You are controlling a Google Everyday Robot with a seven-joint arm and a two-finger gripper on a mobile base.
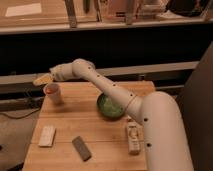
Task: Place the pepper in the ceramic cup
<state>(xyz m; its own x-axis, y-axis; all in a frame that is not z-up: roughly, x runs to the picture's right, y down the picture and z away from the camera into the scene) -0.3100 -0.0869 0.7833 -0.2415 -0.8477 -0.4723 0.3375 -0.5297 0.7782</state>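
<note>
Seems drop-off: gripper (43, 79) at left, just above cup (54, 98) holding something red, maybe pepper (51, 90). Cannot tell grip state. Next: lift clear.

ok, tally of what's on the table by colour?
White: 3 (cup, flat pack, packet at the right)
Green: 1 (bowl)
Dark grey: 1 (flat slab)
Orange-red: 1 (item in the cup, likely the pepper)
Total: 6
Gripper hovers just above the cup, to its left.
</note>
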